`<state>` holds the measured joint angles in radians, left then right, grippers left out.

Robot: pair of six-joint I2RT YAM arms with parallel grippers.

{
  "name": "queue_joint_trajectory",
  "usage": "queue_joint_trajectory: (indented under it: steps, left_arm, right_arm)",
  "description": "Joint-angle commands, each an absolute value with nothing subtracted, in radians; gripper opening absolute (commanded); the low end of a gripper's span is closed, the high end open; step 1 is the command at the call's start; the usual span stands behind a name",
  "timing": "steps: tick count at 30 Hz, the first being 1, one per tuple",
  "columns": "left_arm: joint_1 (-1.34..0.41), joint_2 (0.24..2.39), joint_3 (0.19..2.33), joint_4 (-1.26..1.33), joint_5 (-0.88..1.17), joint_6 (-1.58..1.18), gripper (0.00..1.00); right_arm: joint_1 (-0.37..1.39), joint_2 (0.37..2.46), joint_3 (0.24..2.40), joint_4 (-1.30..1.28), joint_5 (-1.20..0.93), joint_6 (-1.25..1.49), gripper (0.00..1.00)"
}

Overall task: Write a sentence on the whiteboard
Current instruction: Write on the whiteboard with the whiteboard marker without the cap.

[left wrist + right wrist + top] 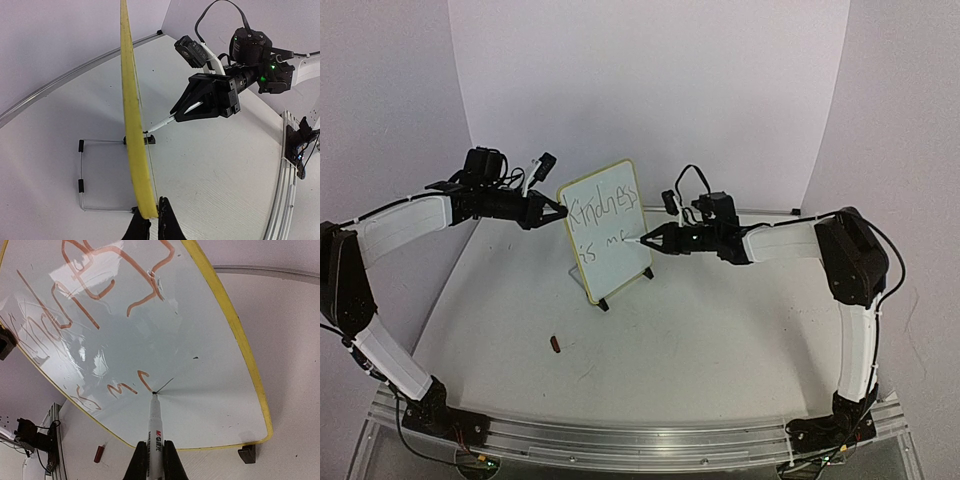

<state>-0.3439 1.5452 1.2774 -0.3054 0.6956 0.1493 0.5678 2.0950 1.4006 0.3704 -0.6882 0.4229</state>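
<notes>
Yellow-framed whiteboard stands upright on table, left edge pinched in closed left gripper. Right gripper clamped on marker, tip touching board at unfinished second line of sentence, under "Kindness".

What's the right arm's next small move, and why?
Probably drag the marker tip a short way to close the half-made letter after "is m". The sentence stops there, the tip touches the whiteboard beside that curve, the right tool grips the marker, and the left tool clamps the board's edge.
</notes>
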Motion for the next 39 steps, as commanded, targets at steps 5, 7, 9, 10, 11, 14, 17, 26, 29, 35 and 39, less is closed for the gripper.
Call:
queue_joint_trajectory:
  steps: [5,7,9,10,11,14,17,26,29,35,39]
  left_arm:
    - [-0.351,1.581,1.293,-0.373,0.674,0.185,0.00]
    - [-0.351,1.581,1.293,-0.372,0.675,0.185,0.00]
    - [-0.350,1.582,1.294,-0.371,0.675,0.185,0.00]
    - [-0.350,1.581,1.293,-0.372,0.676,0.185,0.00]
    - [-0.351,1.581,1.294,-0.371,0.675,0.184,0.00]
    - [-0.351,1.583,1.294,-0.371,0.676,0.183,0.00]
    - [-0.351,1.584,1.293,-0.371,0.676,0.183,0.00]
    - [-0.351,1.584,1.294,-0.371,0.679,0.181,0.00]
    - [-0.351,1.585,1.294,-0.371,0.678,0.181,0.00]
    - [-0.352,1.584,1.293,-0.370,0.680,0.180,0.00]
    - [-0.351,1.585,1.293,-0.370,0.681,0.179,0.00]
  right_arm:
    - [0.566,2.040,1.440,0.382,-0.627,0.414,0.00]
    - [0.566,2.033,1.439,0.388,-0.626,0.417,0.00]
    - [0.566,2.027,1.442,0.392,-0.626,0.419,0.00]
    - [0.565,2.025,1.442,0.396,-0.627,0.421,0.00]
    - [0.566,2.023,1.443,0.401,-0.628,0.424,0.00]
    - [0.566,2.021,1.450,0.411,-0.634,0.432,0.00]
    - [0.566,2.023,1.455,0.417,-0.636,0.437,0.00]
    - [0.566,2.026,1.451,0.436,-0.640,0.449,0.00]
    - [0.566,2.032,1.442,0.435,-0.635,0.449,0.00]
    - [0.566,2.053,1.412,0.434,-0.626,0.449,0.00]
    - [0.566,2.068,1.399,0.435,-0.624,0.451,0.00]
